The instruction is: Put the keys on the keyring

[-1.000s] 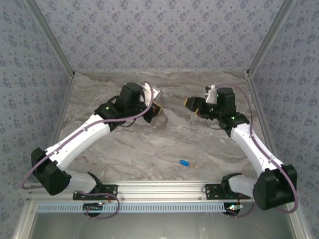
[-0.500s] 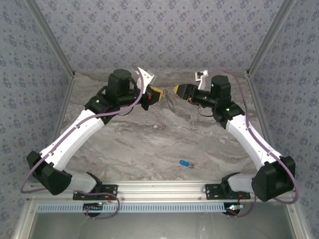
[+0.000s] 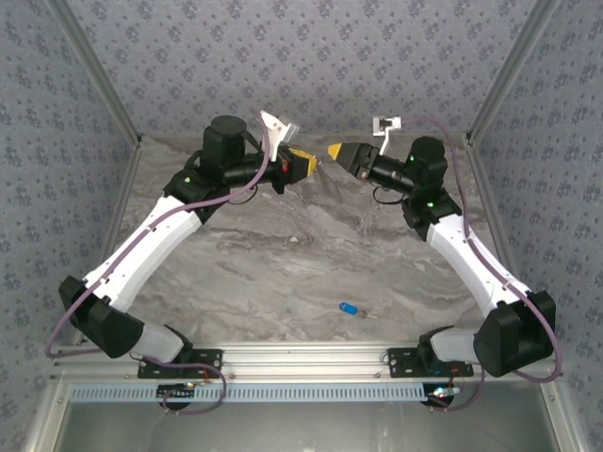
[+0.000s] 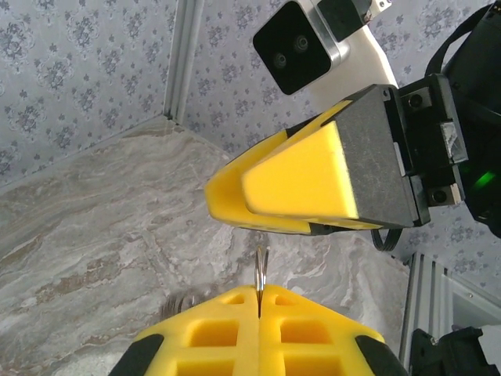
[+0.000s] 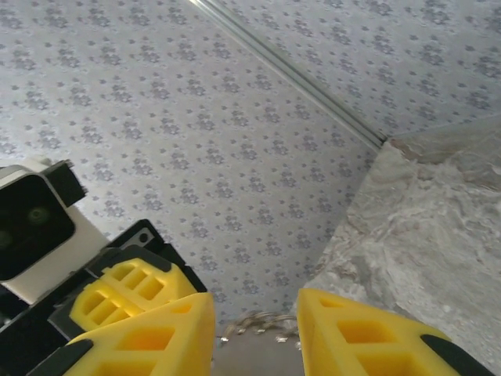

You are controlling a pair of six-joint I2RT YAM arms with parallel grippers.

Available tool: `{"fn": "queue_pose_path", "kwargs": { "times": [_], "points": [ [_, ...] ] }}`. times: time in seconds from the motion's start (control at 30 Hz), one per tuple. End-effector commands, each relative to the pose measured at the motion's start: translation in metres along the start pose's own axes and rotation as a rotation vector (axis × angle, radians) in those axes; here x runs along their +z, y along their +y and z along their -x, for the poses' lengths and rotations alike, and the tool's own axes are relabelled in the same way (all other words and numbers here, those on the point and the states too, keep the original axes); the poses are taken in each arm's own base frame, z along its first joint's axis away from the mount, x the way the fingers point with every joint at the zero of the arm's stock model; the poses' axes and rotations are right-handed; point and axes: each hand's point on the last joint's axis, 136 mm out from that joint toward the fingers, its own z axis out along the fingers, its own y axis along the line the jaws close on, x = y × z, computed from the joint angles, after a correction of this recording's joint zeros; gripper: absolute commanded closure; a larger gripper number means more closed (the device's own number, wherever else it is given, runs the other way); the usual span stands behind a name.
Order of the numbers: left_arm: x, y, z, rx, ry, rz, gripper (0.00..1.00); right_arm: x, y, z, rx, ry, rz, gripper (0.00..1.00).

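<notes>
Aluminium rail (image 3: 311, 356) at the near edge; both arm bases are bolted to it.

Just beyond the rail, slightly right of centre, the key (image 3: 349, 308) is seen lying flat on the marble surface (image 3: 273, 273). Its blue head points left and its pale blade points right. It lies well apart from both grippers.

Both arms are reached toward the far part of the surface and raised above it. The left gripper (image 3: 309, 162) and the right gripper (image 3: 332, 151) are seen tip to tip, close together, with a small gap between them.

Left wrist view: the left gripper (image 4: 258, 294) has its yellow fingers (image 4: 313, 333) pressed together. A thin pale metal part of the keyring (image 4: 260, 274) is pinched in the seam and stands upright out of it. The right gripper's yellow finger (image 4: 313, 176) is seen just above the ring; contact cannot be judged.

Right wrist view: the right gripper (image 5: 254, 301) has its fingers (image 5: 352, 333) spread. A short run of the keyring's chain (image 5: 258, 323) is seen in the gap; whether it touches either finger cannot be told.

Patterned grey-blue wall (image 3: 311, 66) closes off the back.
</notes>
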Motion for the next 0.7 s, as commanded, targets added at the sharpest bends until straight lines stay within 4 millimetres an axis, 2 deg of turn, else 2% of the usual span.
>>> {"fn": "queue_pose_path", "kwargs": {
  "times": [0.0,0.3,0.67],
  "points": [
    [-0.006,-0.012,0.03,0.019,-0.084,-0.045,1.0,0.002,0.036,0.01,-0.055,-0.003,0.107,0.64],
    [-0.002,-0.011,0.035,-0.008,-0.106,-0.064,1.0,0.003,0.043,0.007,-0.036,0.021,0.151,0.62],
    [0.001,-0.012,0.041,-0.026,-0.122,-0.082,1.0,0.002,0.039,-0.001,-0.012,0.05,0.164,0.62]
  ]
}}
